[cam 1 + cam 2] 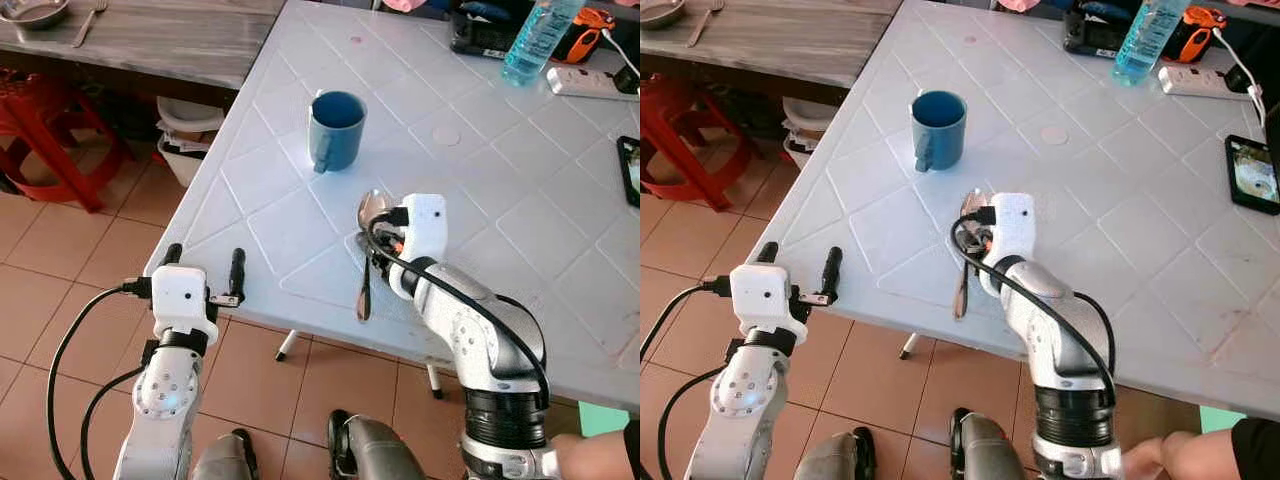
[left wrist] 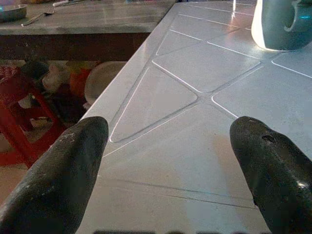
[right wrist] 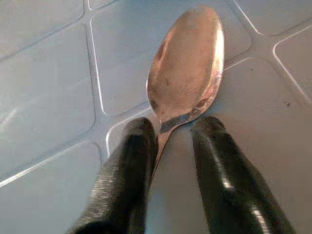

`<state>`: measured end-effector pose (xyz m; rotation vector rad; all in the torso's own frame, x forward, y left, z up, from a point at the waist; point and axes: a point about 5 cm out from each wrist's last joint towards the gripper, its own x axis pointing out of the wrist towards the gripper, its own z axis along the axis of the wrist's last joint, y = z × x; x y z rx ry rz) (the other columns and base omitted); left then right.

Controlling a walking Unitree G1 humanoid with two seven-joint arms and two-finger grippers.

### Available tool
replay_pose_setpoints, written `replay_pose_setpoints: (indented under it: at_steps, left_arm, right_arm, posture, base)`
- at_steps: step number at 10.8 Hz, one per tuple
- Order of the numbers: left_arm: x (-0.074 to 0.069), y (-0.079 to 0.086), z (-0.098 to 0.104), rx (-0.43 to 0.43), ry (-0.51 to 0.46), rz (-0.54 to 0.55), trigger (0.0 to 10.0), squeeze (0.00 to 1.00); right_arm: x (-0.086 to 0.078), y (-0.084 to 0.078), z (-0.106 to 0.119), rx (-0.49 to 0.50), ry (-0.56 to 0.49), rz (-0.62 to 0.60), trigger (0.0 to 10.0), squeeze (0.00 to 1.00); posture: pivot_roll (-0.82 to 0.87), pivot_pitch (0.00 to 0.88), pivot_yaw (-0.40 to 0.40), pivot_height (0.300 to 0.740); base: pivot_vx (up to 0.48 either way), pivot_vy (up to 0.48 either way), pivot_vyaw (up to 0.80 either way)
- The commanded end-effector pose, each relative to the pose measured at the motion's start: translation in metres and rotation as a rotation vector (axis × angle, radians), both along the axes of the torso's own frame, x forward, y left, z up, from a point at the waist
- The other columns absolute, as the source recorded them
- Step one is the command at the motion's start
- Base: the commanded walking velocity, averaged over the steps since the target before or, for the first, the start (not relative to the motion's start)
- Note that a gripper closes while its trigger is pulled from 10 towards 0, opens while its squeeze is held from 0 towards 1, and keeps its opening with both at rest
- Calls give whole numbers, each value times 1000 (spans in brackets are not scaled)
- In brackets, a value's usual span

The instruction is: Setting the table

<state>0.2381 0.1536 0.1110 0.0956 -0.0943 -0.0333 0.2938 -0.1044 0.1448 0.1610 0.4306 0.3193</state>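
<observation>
Left gripper: fingers spread wide above the white table near its edge. Mug stands further along. Red stool beside the table.

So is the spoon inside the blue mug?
No, the spoon lies on the white table, in front of the blue mug.

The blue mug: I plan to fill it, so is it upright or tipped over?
Upright. The blue mug stands on its base on the white table, mouth up, handle toward the table's near edge.
</observation>
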Motion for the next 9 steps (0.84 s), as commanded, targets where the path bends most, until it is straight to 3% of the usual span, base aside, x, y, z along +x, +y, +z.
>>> replay_pose_setpoints:
  at_steps: [1, 3, 6, 8, 9]
  left_arm:
    - [-1, -1, -2, 2, 16, -9, 10000, 0]
    - [-2, -1, -2, 1, 18, -14, 10000, 0]
    - [-3, -2, -3, 0, 24, -14, 10000, 0]
    - [-3, -2, -3, 2, 28, -18, 10000, 0]
    - [-2, -3, -3, 2, 27, -21, 10000, 0]
  right_arm:
    - [-20, -2, -59, -38, 277, 35, 0, 0]
    - [-26, -15, -76, -149, 283, 57, 0, 0]
    - [-23, -41, -86, -371, 191, 92, 0, 0]
    - [-10, -54, -74, -432, 59, 71, 0, 0]
    - [-8, -55, -73, -423, 44, 60, 0, 0]
  posture:
    - [-24, 236, -16, 740]
    - [-21, 239, -19, 740]
    - [-17, 241, -20, 740]
    - [-20, 241, -19, 740]
    - [-21, 240, -19, 740]
  base:
    - [0, 0, 0]
    - [0, 0, 0]
    - [0, 0, 0]
    - [0, 0, 0]
    - [0, 0, 0]
